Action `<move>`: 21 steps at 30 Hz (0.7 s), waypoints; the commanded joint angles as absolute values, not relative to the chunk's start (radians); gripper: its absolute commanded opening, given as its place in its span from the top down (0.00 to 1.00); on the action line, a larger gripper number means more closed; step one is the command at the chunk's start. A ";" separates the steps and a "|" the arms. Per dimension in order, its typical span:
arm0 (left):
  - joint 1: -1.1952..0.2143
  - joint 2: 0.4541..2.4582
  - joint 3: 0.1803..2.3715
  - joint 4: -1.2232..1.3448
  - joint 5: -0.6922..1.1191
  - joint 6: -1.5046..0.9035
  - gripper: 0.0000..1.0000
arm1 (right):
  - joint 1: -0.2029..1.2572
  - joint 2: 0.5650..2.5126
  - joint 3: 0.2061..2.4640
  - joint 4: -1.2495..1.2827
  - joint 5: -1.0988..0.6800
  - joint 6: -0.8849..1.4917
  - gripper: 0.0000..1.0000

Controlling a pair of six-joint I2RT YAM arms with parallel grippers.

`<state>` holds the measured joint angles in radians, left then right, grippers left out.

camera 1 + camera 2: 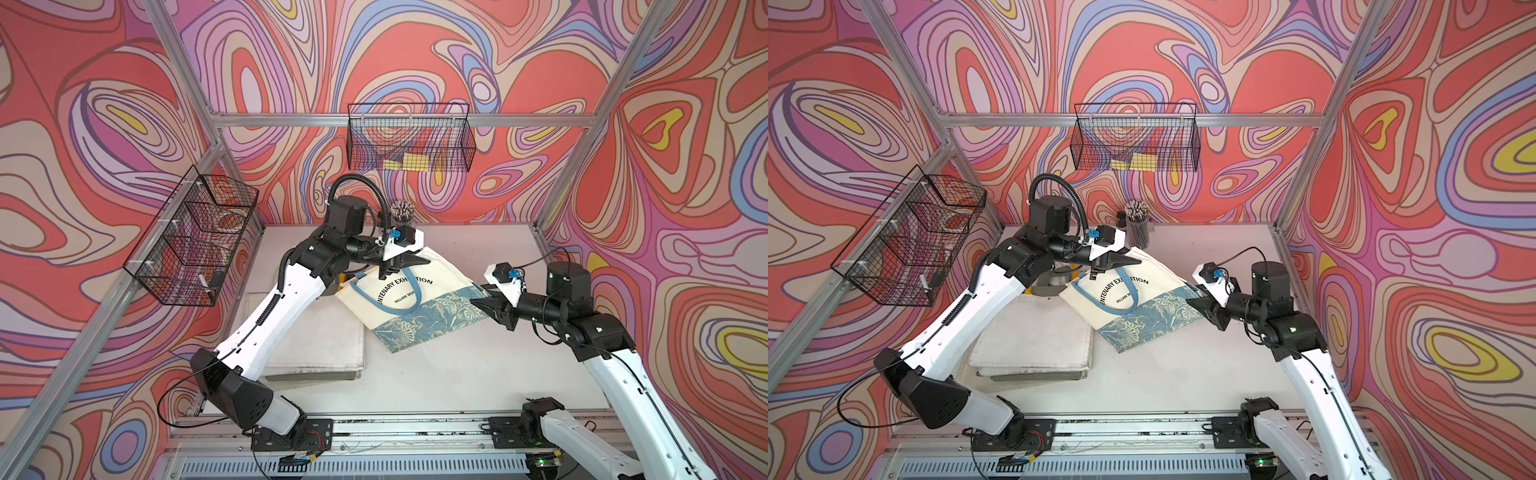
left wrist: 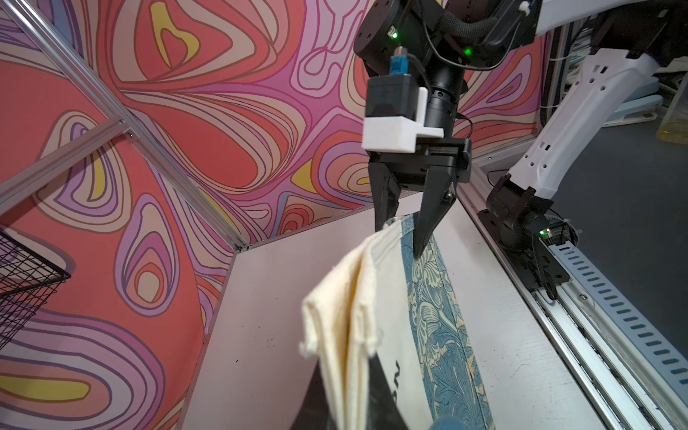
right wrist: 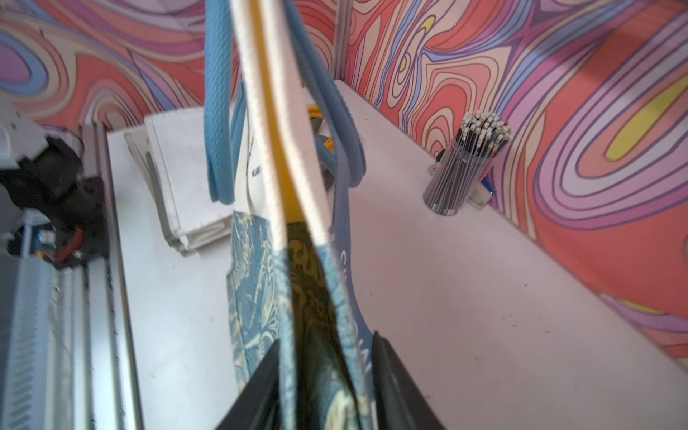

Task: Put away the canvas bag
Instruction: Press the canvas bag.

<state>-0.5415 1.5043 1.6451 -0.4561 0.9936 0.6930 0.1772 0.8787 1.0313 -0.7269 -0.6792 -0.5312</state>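
Observation:
The canvas bag [image 1: 428, 320] [image 1: 1142, 316] is cream with black lettering, a blue floral band and blue handles [image 3: 219, 111]. It hangs slanted between my two grippers over the middle of the table, its lowest corner near the tabletop. My left gripper [image 1: 397, 266] [image 1: 1111, 264] [image 2: 353, 409] is shut on the bag's cream top corner [image 2: 372, 316]. My right gripper [image 1: 482, 301] [image 1: 1196, 301] [image 3: 325, 338] has closed in on the floral-band corner [image 3: 253, 279], whose layers lie against both fingers. In the left wrist view the right gripper [image 2: 398, 242] straddles that corner.
A stack of folded pale bags [image 1: 316, 340] lies on the table left of the canvas bag, under my left arm. A clear cup of pens [image 1: 402, 214] stands at the back. Wire baskets hang on the back wall [image 1: 409, 141] and the left wall [image 1: 195, 237].

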 commanded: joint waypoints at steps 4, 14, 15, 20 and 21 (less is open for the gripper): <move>-0.540 1.451 1.614 -0.204 0.976 0.601 1.00 | 0.172 0.868 1.013 -0.755 -0.624 -0.602 1.00; -0.584 1.412 1.582 -0.304 0.752 0.686 0.42 | 0.172 0.971 1.256 -0.936 -0.362 -0.783 1.00; -0.604 1.405 1.586 -0.324 0.699 0.715 0.40 | 0.173 0.978 1.275 -0.943 -0.341 -0.806 1.00; -0.702 1.413 1.670 -0.468 0.544 0.851 0.33 | 0.181 1.009 1.348 -0.956 -0.285 -0.860 1.00; -0.724 1.424 1.693 -0.495 0.511 0.874 0.32 | 0.186 1.014 1.360 -0.961 -0.275 -0.873 1.00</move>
